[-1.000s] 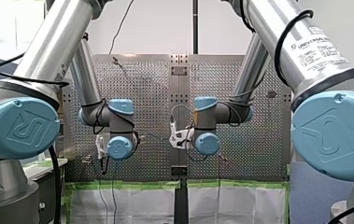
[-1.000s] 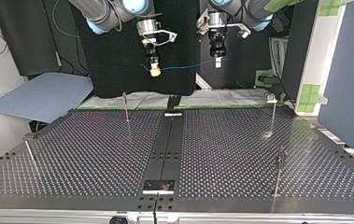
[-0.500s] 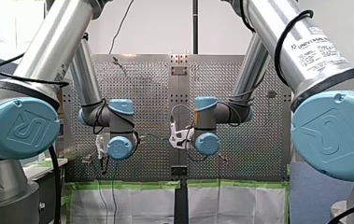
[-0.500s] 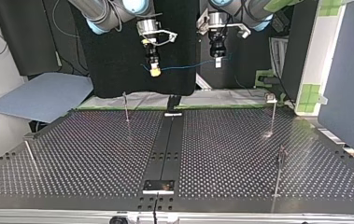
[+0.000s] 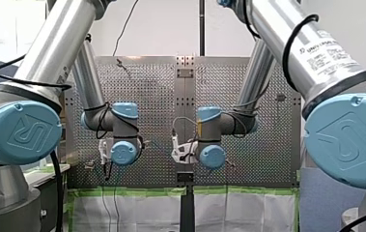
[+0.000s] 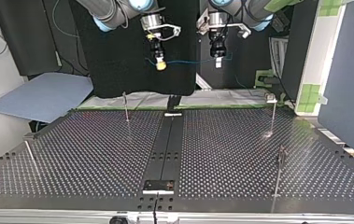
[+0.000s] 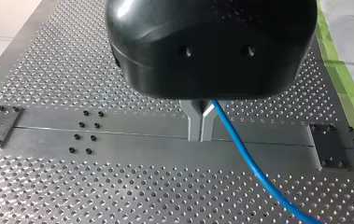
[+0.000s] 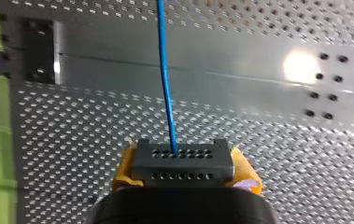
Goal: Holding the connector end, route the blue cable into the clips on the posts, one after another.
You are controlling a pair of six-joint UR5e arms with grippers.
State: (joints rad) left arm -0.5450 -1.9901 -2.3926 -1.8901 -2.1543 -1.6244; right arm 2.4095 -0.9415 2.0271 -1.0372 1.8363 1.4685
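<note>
Routing yet to begin: the right gripper (image 6: 160, 64) is clamped on the black connector (image 8: 182, 161), its yellow pads (image 8: 248, 176) pressed against either side of the block. The blue cable (image 8: 164, 79) leaves the connector's face and runs straight ahead of the claw, out over the perforated table (image 6: 95, 154). Alongside, the left gripper (image 7: 201, 135) has its metal fingers (image 7: 194, 122) closed together on the cable a little way along the line. The strand comes out at the side of the fingertips and trails off below and past them. In the top view the short span between the two claws hangs nearly level in the air, with a slight sag. Both claws are held high, well apart from the posts (image 6: 126, 106) standing on the table beneath and ahead of them. None of the clips (image 6: 271, 98) visibly carries the cable. By that reading the grasp on the connector end is done, and the whole run through the clips, one post after another, is left to do.
</note>
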